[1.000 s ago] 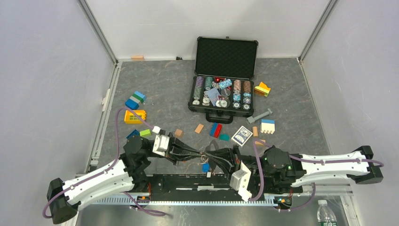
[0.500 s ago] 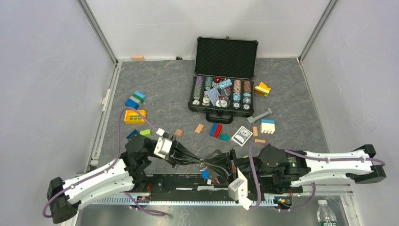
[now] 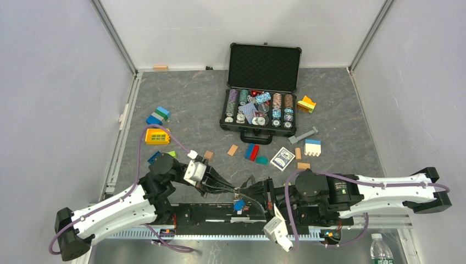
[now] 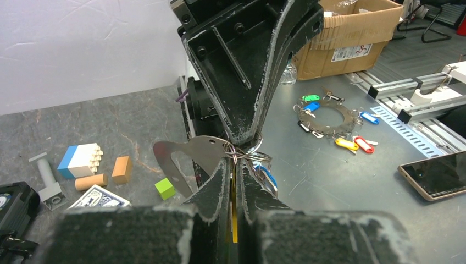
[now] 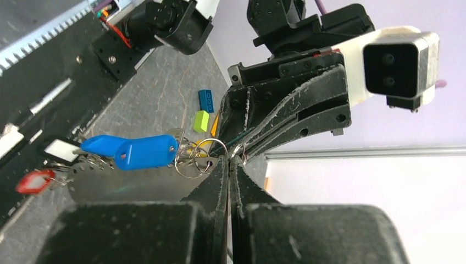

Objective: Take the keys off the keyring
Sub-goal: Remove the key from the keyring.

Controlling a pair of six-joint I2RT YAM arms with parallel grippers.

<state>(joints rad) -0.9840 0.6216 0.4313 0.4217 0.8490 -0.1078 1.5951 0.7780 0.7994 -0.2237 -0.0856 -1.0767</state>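
My left gripper (image 3: 233, 190) and right gripper (image 3: 242, 193) meet tip to tip above the table's near edge. The keyring (image 4: 244, 156), a bundle of thin silver wire loops, hangs between them with a flat silver plate (image 4: 189, 157). In the left wrist view my left gripper (image 4: 235, 163) is shut on a yellow key (image 4: 234, 220), which shows as a strip between its jaws. My right gripper (image 5: 229, 159) is shut, and the keyring (image 5: 204, 152) loops around its tips. Two blue keys (image 5: 144, 152) dangle from the ring, with a red one (image 5: 34, 181) lower down. One blue key (image 3: 239, 204) hangs below both grippers.
An open poker chip case (image 3: 262, 131) stands at the back. Toy blocks (image 3: 157, 136) and a card deck (image 3: 283, 158) lie scattered mid-table. A green cube (image 4: 164, 188) lies near the grippers. Off the table lie another ring of tagged keys (image 4: 324, 115), a phone (image 4: 434, 175) and a cardboard box (image 4: 346, 33).
Both grippers, still shut, have shifted slightly toward the near edge with the keyring. The right wrist has turned, swinging its camera lower.
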